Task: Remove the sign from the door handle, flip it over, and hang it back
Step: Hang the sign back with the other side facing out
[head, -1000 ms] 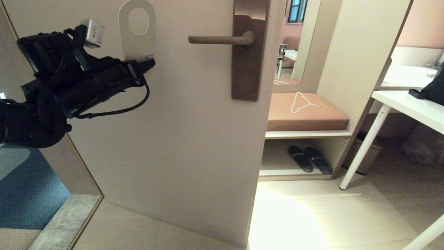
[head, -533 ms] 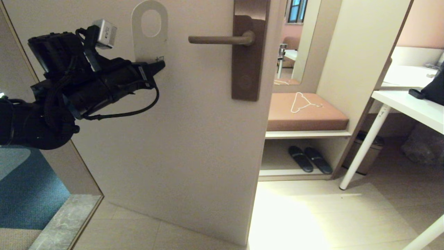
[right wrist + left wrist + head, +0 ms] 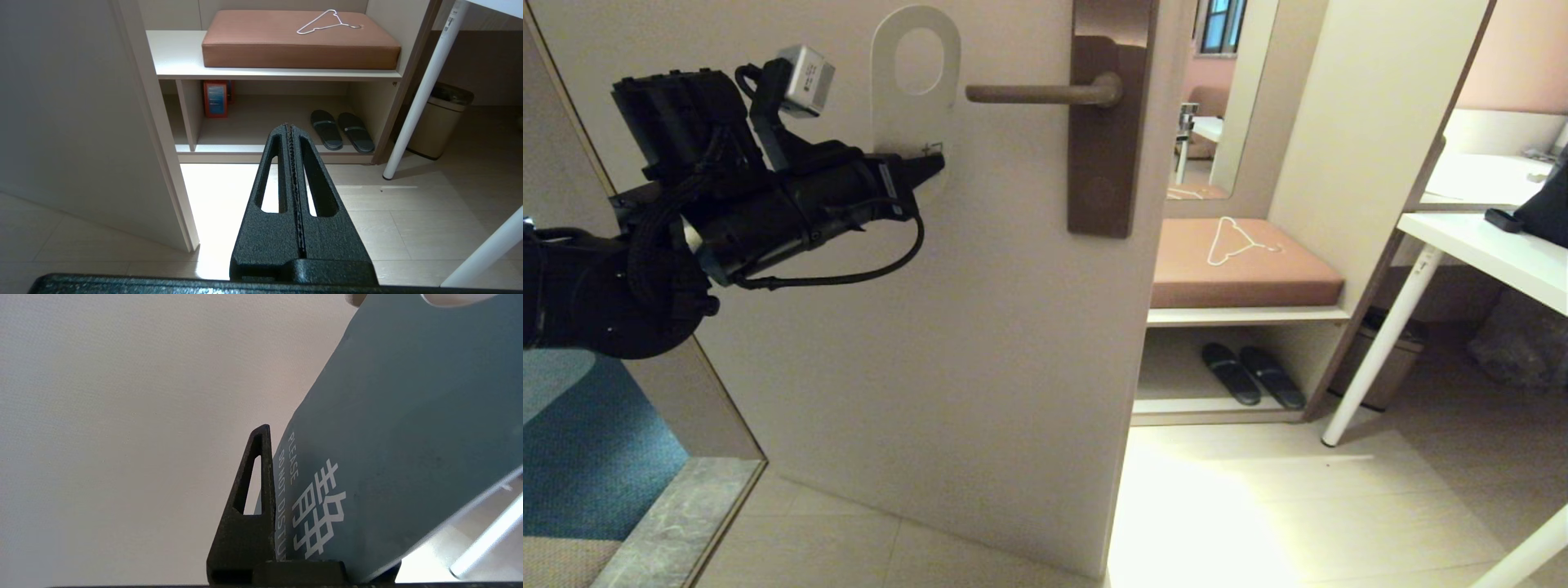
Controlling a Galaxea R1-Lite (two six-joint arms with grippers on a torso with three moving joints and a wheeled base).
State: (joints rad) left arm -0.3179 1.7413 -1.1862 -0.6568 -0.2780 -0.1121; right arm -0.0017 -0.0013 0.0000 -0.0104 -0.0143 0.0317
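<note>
My left gripper (image 3: pixel 931 167) is shut on the lower end of the sign (image 3: pixel 915 114) and holds it upright against the door. The sign's white side faces the head view and its large hole is at the top, level with the free end of the door handle (image 3: pixel 1041 94) and just left of it. The left wrist view shows the slate-blue "Please do not disturb" side (image 3: pixel 388 437) beside one black finger (image 3: pixel 255 490). The bronze backplate (image 3: pixel 1107 131) is right of the lever. My right gripper (image 3: pixel 289 130) is shut and empty, low over the floor, out of the head view.
The door (image 3: pixel 931 343) fills the left and middle; its edge stands at the right of the backplate. Beyond it are a bench cushion (image 3: pixel 1241 261) with a wire hanger (image 3: pixel 1235 238), slippers (image 3: pixel 1250 374), a bin (image 3: pixel 1384 359) and a white table (image 3: pixel 1494 245).
My left gripper has carried the sign to the right and slightly down, from well left of the lever to just beside its free end.
</note>
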